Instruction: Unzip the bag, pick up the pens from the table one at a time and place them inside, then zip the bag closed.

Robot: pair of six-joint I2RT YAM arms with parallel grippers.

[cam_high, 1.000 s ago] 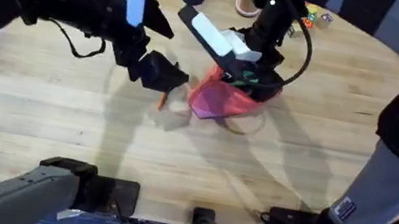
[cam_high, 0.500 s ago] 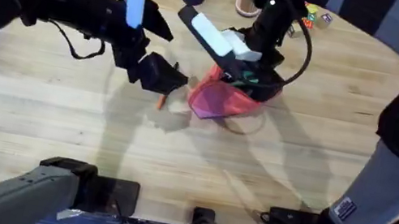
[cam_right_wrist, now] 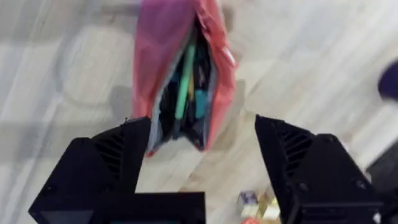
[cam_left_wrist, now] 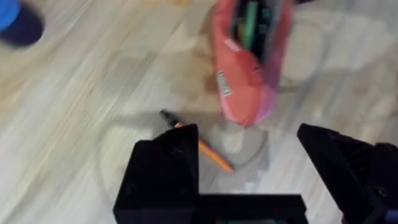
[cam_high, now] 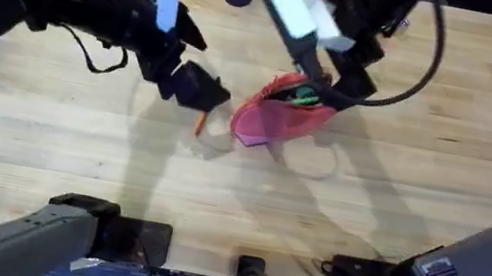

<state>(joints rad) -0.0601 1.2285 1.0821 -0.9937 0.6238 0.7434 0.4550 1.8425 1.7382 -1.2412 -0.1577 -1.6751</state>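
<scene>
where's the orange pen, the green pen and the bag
orange pen (cam_left_wrist: pixel 214 155), left wrist view, mid-barrel
green pen (cam_right_wrist: pixel 185 81), right wrist view, barrel inside the bag
bag (cam_high: pixel 264 121), overhead view, pink side panel

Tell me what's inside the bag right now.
The bag gapes open; a green pen lies inside against dark lining, with other items I can't identify. The orange pen lies outside on the table.
</scene>
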